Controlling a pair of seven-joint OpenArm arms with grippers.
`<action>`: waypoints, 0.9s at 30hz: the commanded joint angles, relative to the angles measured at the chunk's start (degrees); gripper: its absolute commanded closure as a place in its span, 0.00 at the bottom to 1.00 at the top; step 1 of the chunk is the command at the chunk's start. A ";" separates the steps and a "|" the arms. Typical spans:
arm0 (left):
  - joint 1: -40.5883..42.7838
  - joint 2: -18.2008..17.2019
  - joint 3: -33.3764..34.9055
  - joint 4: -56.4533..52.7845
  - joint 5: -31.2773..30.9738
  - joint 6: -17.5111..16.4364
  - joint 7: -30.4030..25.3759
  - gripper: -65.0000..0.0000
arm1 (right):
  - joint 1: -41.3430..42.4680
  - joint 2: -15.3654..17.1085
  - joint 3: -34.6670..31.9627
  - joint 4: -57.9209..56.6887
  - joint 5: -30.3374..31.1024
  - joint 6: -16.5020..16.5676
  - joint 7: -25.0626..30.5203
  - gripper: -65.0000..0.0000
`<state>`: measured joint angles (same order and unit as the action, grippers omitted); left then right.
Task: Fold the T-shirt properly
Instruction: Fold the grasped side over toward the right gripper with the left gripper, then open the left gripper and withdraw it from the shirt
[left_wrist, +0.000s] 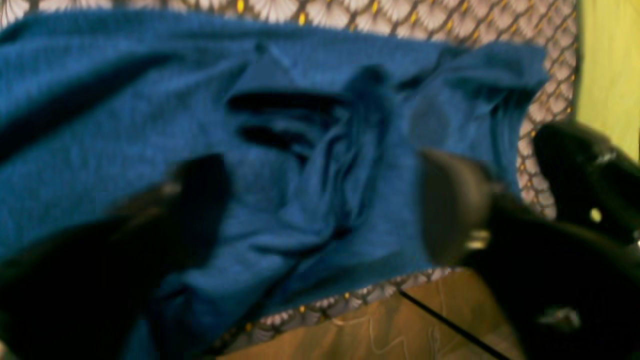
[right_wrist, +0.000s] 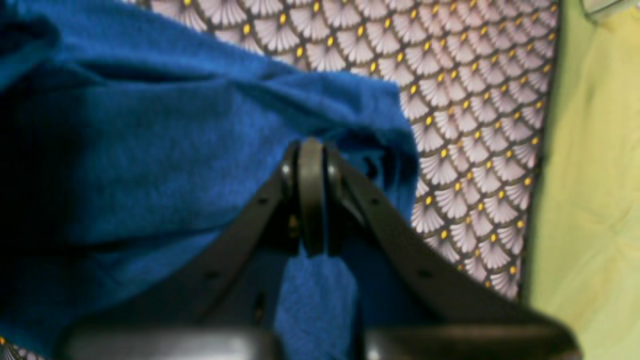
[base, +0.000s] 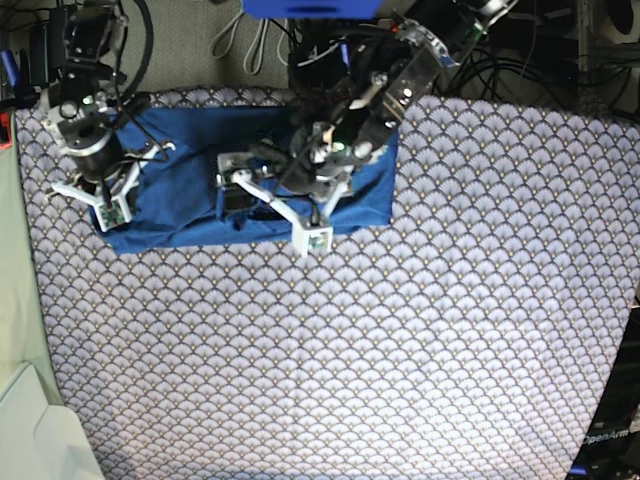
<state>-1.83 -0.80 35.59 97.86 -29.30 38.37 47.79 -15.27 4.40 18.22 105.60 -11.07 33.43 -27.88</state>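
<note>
The T-shirt (base: 190, 195) lies bunched and partly folded at the far edge of the surface (base: 400, 350), which is covered by a cloth printed with pale fan shapes and small yellow dots. In the base view the blue fabric stretches as a wide band from under the right arm across to under the left arm, its near hem roughly straight and its far side close to the cloth's far border. The left gripper (left_wrist: 320, 200) hovers over the T-shirt's right-hand portion; in the left wrist view its two dark fingers (left_wrist: 450, 205) stand wide apart on either side of a ridge of crumpled fabric, and nothing is caught between them. That view is blurred, so whether the fingertips touch the fabric cannot be told. The right gripper (right_wrist: 311, 195) is at the T-shirt's other end, near the cloth's side edge, where a yellow-green sheet (right_wrist: 595, 175) shows just beyond the patterned border. In the right wrist view its fingers (right_wrist: 311, 165) are pressed together, with the blue fabric lying on the surface beneath them, so they appear closed on nothing above the T-shirt.
</note>
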 joint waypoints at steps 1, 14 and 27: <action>-1.30 0.75 0.05 1.52 -1.95 1.63 -0.19 0.00 | 0.37 0.39 0.20 1.61 0.65 0.20 1.11 1.00; -0.15 -6.45 -7.07 14.88 -2.13 1.63 -0.89 0.00 | 0.45 -0.14 -0.06 4.51 0.92 0.20 1.20 1.00; 11.10 -13.22 -41.09 14.97 -2.22 1.63 -0.27 0.00 | -0.95 -10.34 -15.62 8.20 0.57 6.57 1.02 1.00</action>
<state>10.15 -13.78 -5.61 111.77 -30.13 38.83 47.70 -16.64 -5.87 2.46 112.88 -11.57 39.83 -28.32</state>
